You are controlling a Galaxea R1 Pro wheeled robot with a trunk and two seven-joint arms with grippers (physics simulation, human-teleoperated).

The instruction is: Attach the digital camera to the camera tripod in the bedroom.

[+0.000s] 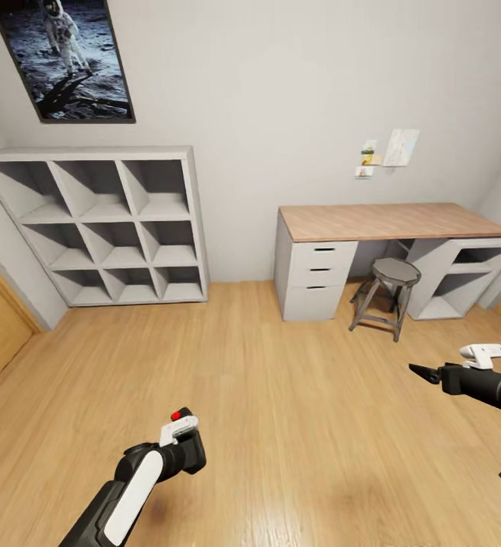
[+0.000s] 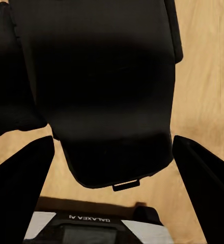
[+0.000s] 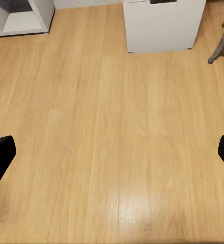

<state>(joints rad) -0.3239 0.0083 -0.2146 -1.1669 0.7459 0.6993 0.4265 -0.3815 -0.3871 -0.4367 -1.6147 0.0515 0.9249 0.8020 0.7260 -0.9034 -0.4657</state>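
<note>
The bedroom had a wood floor (image 1: 281,395), a big grey cube shelf (image 1: 102,224) and a wood-topped desk (image 1: 387,222) with a little stool (image 1: 391,275). The left gripper (image 1: 181,448) held the black digital camera (image 2: 99,96) tight, low over the floor. The right gripper (image 1: 426,372) looked spread wide, probably holding nothing.

The floor (image 1: 281,395) is light wood plank with a soft sheen — a pale glare streak shows in the right wrist view. The worktop (image 1: 391,220) is matt wood on smooth grey drawers. Left of it, the shelf (image 1: 106,228) is matt grey. The camera (image 1: 186,448) looks matt black — its button glossy red.
</note>
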